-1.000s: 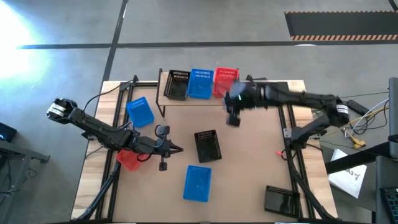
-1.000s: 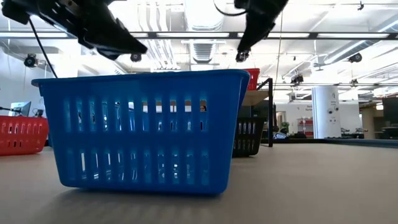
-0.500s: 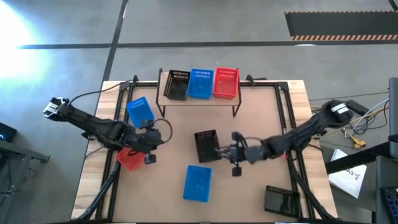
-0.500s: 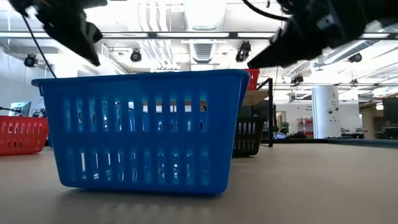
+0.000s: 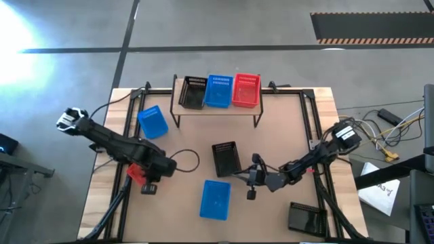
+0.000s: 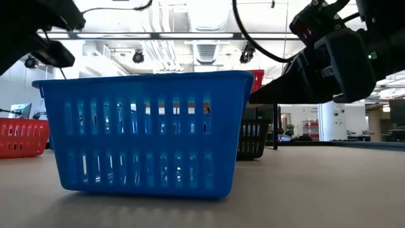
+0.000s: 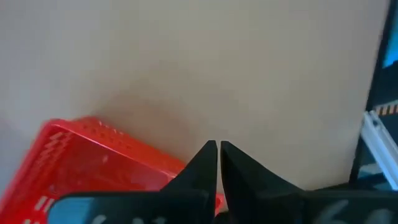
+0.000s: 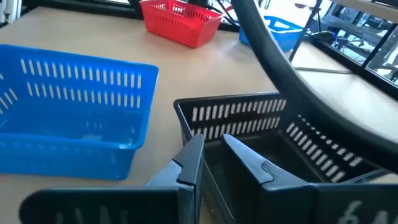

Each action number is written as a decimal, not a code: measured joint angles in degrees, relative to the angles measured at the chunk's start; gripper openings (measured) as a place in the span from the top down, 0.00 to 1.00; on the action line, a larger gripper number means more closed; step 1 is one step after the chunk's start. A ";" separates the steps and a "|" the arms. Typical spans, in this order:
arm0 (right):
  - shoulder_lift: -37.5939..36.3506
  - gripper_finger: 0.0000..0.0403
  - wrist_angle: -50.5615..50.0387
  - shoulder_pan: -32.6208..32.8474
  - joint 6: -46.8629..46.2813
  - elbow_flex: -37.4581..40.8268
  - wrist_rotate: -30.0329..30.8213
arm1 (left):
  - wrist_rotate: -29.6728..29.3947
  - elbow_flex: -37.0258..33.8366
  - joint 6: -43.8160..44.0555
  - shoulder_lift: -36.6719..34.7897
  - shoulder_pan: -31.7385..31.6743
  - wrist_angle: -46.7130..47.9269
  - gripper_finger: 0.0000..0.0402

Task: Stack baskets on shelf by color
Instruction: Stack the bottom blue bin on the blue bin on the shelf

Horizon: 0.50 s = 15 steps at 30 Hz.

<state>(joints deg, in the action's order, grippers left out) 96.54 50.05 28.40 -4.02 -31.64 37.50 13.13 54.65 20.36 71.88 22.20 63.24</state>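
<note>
The shelf [image 5: 266, 108] at the far edge carries one black [image 5: 194, 92], one blue [image 5: 219, 91] and one red basket [image 5: 246, 90]. On the table stand a blue basket [image 5: 152, 122], a red basket [image 5: 137, 173], two black baskets [image 5: 226, 158] and a near blue basket [image 5: 215, 199]. My right gripper [image 8: 211, 144] is nearly shut and low at the centre black basket's near right corner [image 8: 186, 115], with one finger on each side of its wall. My left gripper [image 7: 217, 148] is shut and points down over the red basket's edge [image 7: 143, 155]. My right gripper's nearly shut fingers [image 8: 194, 152] stand astride the black basket's wall at its near right corner [image 8: 186, 115], coming level from the table's right. I cannot tell whether they touch it. The basket stands flat on the table.
In the low view the near blue basket [image 6: 145, 133] fills the foreground, with the red basket [image 6: 22, 138] to its left and the black one [image 6: 253, 138] behind it. A black metal frame [image 5: 310, 129] runs along the table's edges. A black basket stands at the near right corner.
My right gripper came away from the shelf's right end, swung down toward the near edge and settled low at the centre black basket's corner. My left gripper drew back toward the table's left and tipped downward over the red basket. No basket has moved.
</note>
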 joint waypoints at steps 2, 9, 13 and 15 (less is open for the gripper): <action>0.45 0.88 -0.10 0.35 0.09 -0.35 0.04 | 1.91 0.00 -2.04 1.66 -0.07 0.71 0.98; -3.71 0.88 -5.45 4.52 0.83 -0.30 5.21 | 3.32 1.77 -9.39 6.47 -0.07 -11.32 0.77; -6.50 0.88 -9.80 7.91 -0.34 -0.26 13.92 | 2.35 2.92 -18.08 8.80 0.02 -29.03 0.62; -7.16 0.88 -10.37 9.11 -0.47 -0.26 16.12 | 1.25 3.76 -22.13 10.32 0.04 -36.10 0.57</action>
<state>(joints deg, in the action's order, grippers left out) 89.39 39.68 37.51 -4.49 -31.90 53.62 14.38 58.41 -1.78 82.20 22.24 27.15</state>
